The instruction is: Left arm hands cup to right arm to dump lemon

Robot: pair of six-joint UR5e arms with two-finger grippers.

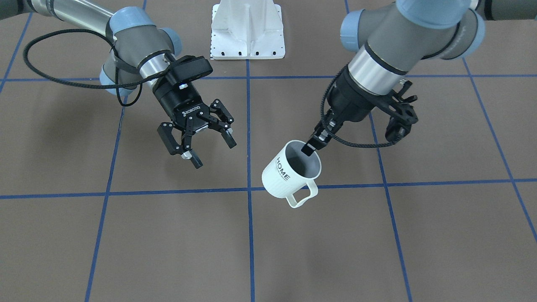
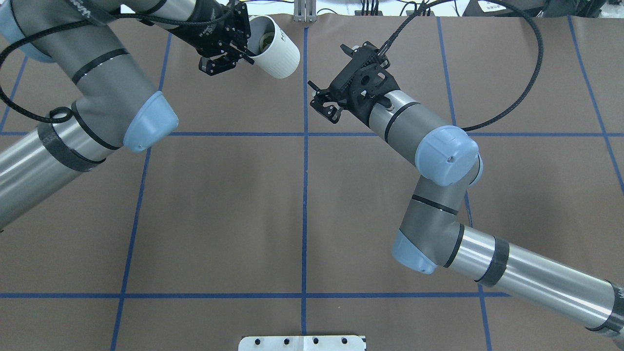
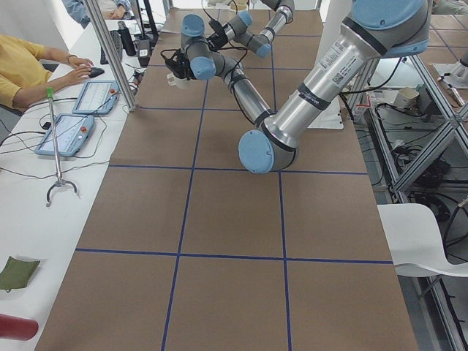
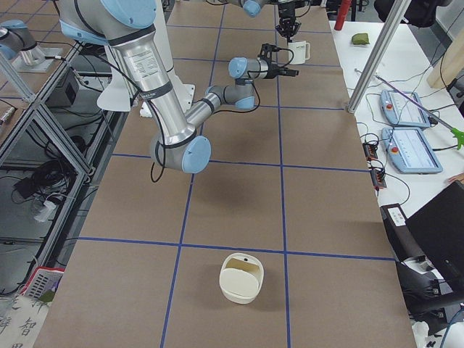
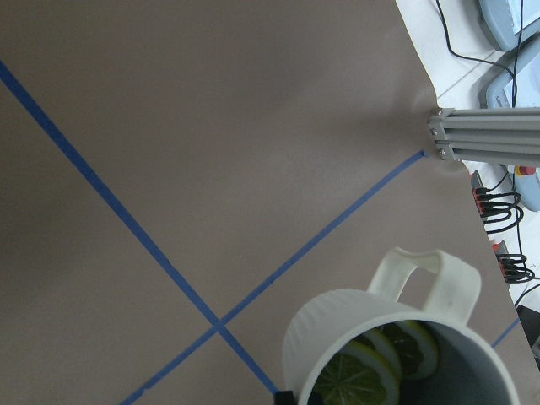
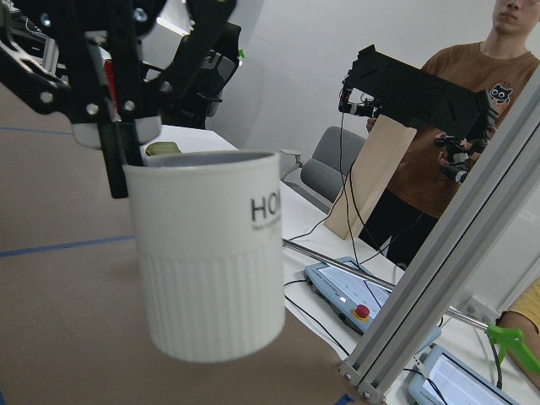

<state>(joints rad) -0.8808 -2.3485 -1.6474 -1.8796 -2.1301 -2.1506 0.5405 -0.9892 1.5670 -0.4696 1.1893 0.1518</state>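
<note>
The left arm (image 1: 377, 63) holds the cup (image 1: 289, 174) tilted above the bench (image 1: 168, 235), jaws pinching its rim; lemon (image 5: 359, 375) slices lie inside. Nearby, the right arm's (image 1: 138, 50) jaws are spread, holding nothing. A cream tub (image 4: 241, 277) sits well apart.

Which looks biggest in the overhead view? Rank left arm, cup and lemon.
1. Left arm, by far, though it is also nearest.
2. Cup.
3. Lemon, only a sliver showing inside the cup's mouth.
</note>
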